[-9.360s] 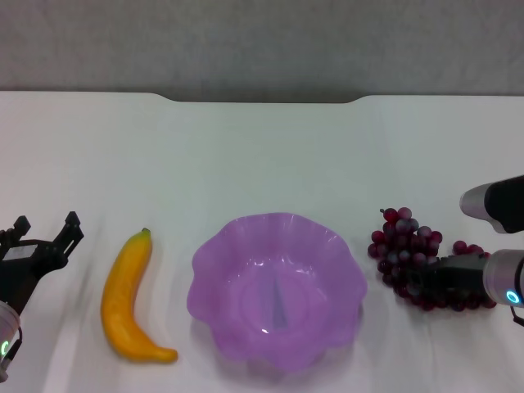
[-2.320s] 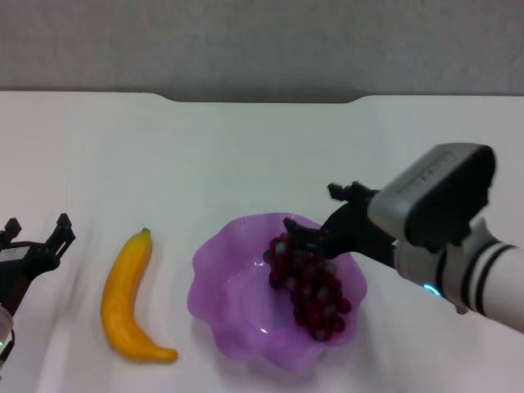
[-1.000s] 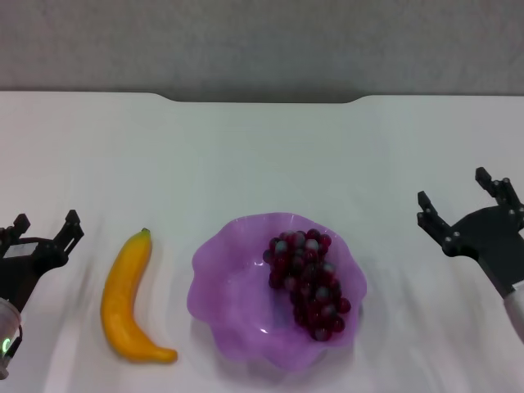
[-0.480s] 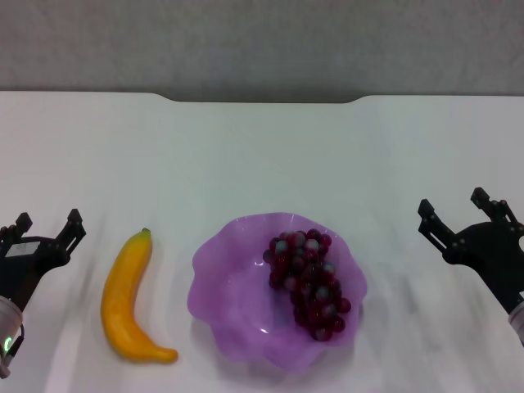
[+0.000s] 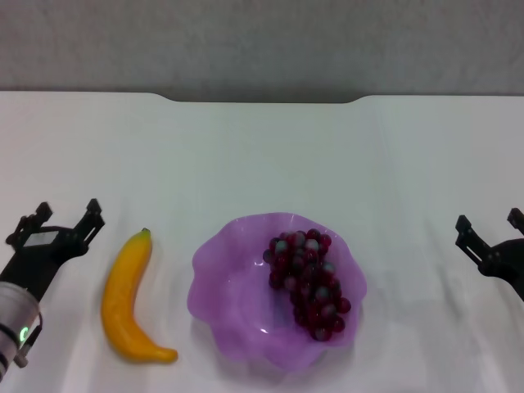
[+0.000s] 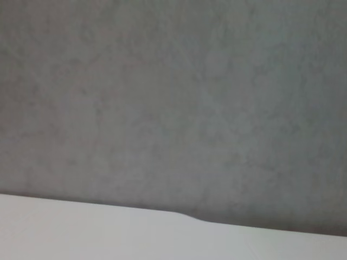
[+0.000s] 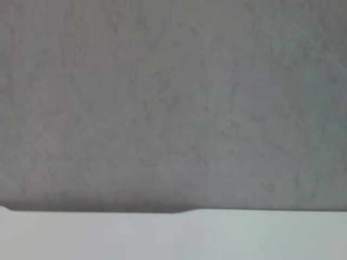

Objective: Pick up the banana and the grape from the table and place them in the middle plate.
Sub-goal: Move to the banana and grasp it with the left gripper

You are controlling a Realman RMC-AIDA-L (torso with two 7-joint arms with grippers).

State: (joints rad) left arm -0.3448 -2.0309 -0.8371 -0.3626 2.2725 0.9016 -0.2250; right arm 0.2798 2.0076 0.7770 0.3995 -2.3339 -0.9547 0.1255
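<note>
The grape (image 5: 309,282) bunch lies inside the middle plate (image 5: 233,282), a translucent purple plate with a wavy rim, on its right half. The banana (image 5: 127,297) lies on the white table (image 5: 262,155) just left of the plate, stem tip pointing away from me. My left gripper (image 5: 56,222) stands open a short way left of the banana's far end, holding nothing. My right gripper (image 5: 491,232) is open at the right edge of the head view, well clear of the plate. Both wrist views show only the grey wall and the table's far edge.
The table's far edge (image 5: 262,100) has a shallow notch, with a grey wall behind it. The same edge shows in the left wrist view (image 6: 190,218) and the right wrist view (image 7: 97,208).
The right gripper, which set the grape in the plate earlier, has drawn back to the right and toward me. The left gripper has shifted right and forward, nearer the banana.
</note>
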